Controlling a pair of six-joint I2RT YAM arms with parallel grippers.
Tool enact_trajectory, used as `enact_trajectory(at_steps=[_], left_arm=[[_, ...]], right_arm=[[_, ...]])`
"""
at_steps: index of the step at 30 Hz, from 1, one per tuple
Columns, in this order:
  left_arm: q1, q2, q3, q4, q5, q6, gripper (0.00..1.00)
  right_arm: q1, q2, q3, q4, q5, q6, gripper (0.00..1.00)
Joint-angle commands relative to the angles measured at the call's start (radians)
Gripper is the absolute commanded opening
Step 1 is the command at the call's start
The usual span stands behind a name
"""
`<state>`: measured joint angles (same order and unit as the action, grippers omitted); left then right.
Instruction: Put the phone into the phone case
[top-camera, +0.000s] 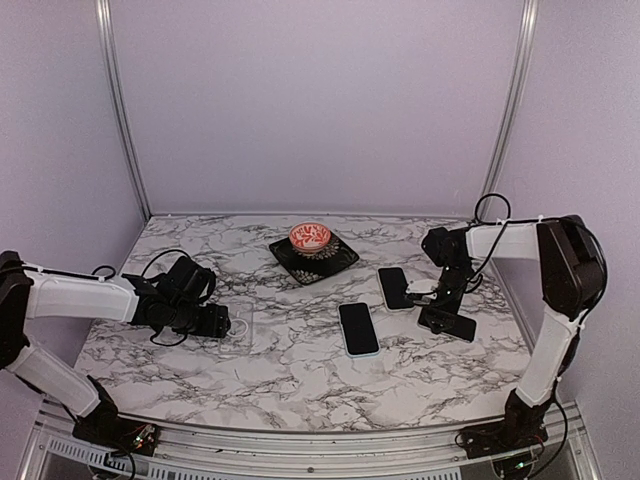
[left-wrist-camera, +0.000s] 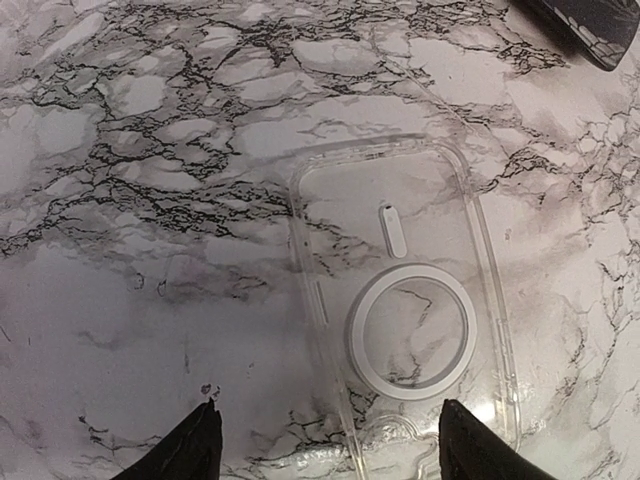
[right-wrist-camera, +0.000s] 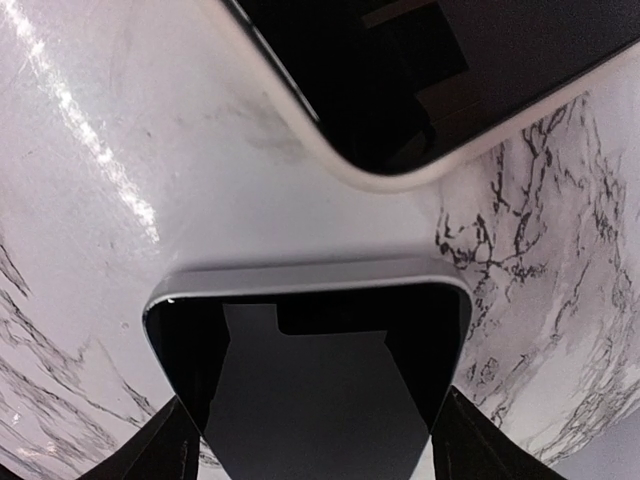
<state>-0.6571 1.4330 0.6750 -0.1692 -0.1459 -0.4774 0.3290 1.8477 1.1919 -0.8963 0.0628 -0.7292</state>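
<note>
Right end effector straddles the phone, jaws wide; stiff, slick glass, so you pinch its long edges.

A bowl sits on a plate at the 12 o'clock side of the worktop. The phone case lies flat at 9 o'clock, under the left end effector. One phone lies just right of centre, a second phone at its 1 o'clock, with the right end effector at 3 o'clock.
</note>
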Motion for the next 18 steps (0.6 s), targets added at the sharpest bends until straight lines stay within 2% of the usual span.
enact_trajectory(at_steps=[1,10,13,18], left_arm=[[0.001,-0.036,-0.005,-0.027,-0.006,0.004,0.75],[0.004,-0.067,-0.048,-0.068,-0.077,-0.044,0.73],[0.004,-0.059,-0.045,-0.074,-0.092,-0.042,0.65],[0.008,-0.004,-0.055,-0.078,-0.086,-0.056,0.45]], right_arm=[[0.032,0.042,-0.005,0.013,0.024,0.03,0.51],[0.047,-0.083,0.002,0.091,-0.047,0.053,0.42],[0.048,-0.156,-0.033,0.153,-0.049,0.071,0.42],[0.048,-0.281,-0.101,0.267,-0.082,0.105,0.42]])
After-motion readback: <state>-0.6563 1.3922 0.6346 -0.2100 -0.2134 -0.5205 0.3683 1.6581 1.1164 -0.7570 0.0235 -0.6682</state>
